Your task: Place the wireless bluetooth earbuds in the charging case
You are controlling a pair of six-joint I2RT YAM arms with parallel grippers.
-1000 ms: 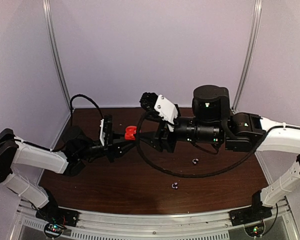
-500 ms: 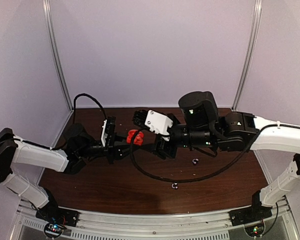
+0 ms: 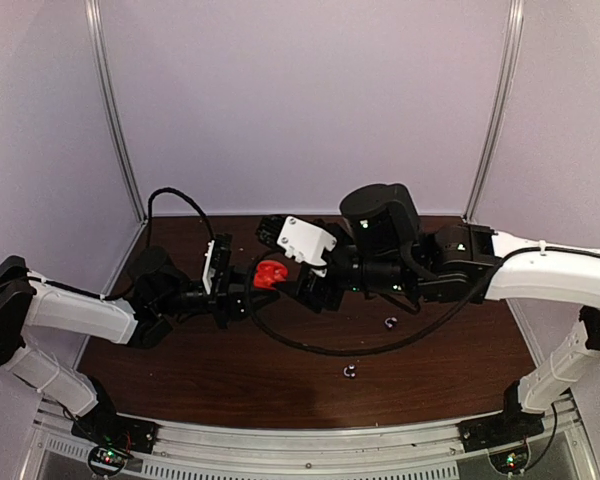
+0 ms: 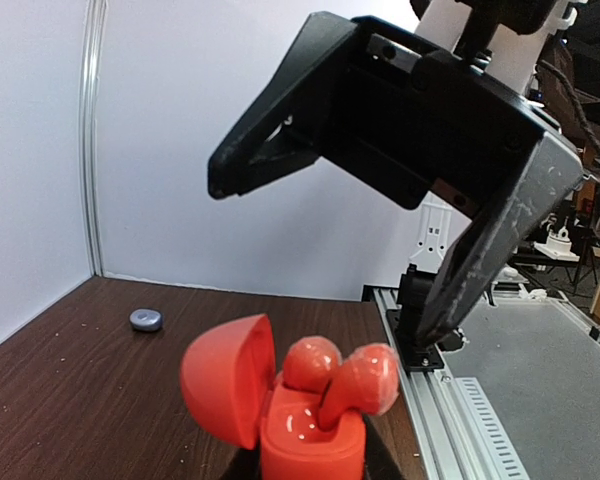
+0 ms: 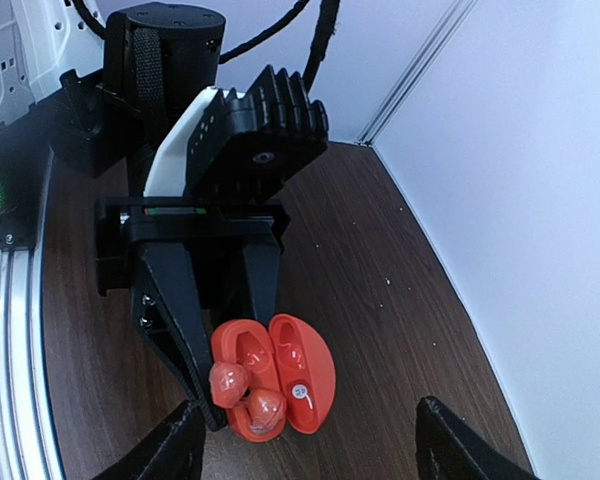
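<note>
Now | left end effector (image 3: pixel 252 288) grips red case (image 4: pixel 310 440) | right end effector (image 4: pixel 320 262) wide | only wrist views show earbuds (image 4: pixel 365 378) inside

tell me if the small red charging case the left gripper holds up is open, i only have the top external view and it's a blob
Observer: Yes, the small red clamshell charging case is open, lid swung aside, with the left gripper clamped on its base.
Operator: any buds in it
Observer: Two glossy red earbuds sit in it, rounded tops above the rim.
Operator: right gripper on anything
Observer: No, the right gripper is open, hovering over the case without touching.
</note>
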